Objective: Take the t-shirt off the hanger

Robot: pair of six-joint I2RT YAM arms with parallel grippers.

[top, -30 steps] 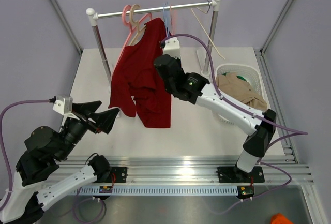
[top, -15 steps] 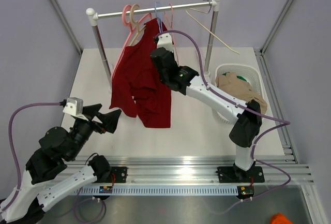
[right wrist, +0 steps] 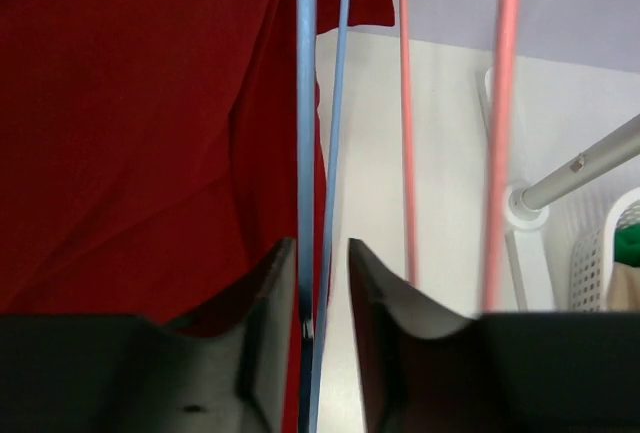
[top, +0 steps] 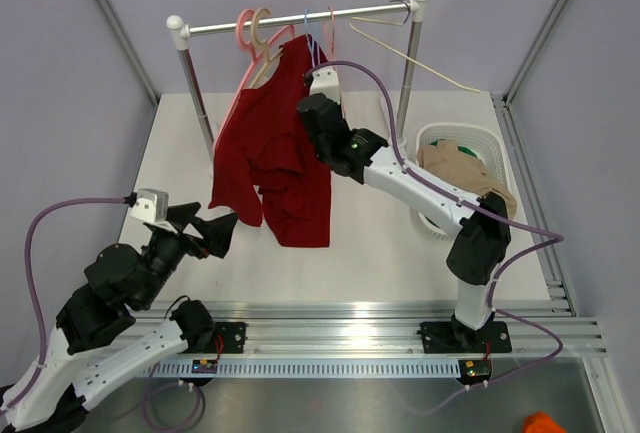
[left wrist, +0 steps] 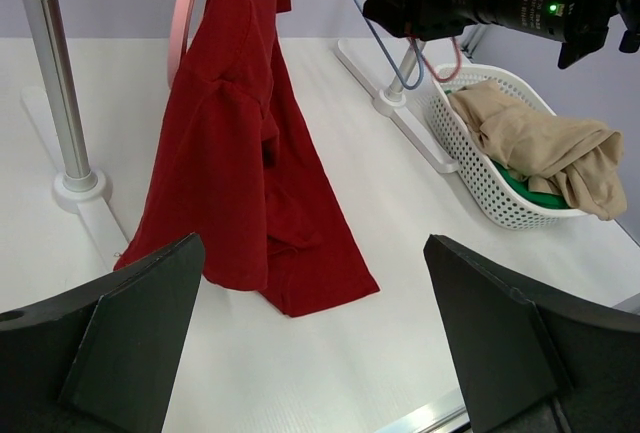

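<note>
right wrist view, right gripper opening around the blue hanger beside red t-shirt, contact partly hidden, left gripper spread wide below it

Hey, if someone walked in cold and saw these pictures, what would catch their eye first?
The red t-shirt, draped unevenly from a hanger on the rail, dominates the middle. Next, the right gripper reaching up beside it, its fingers astride a blue hanger. The white basket of clothes sits on the right.

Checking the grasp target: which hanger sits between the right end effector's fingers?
The blue hanger; its wires run down into the right end effector, while the pink hanger hangs clear to the side.
</note>
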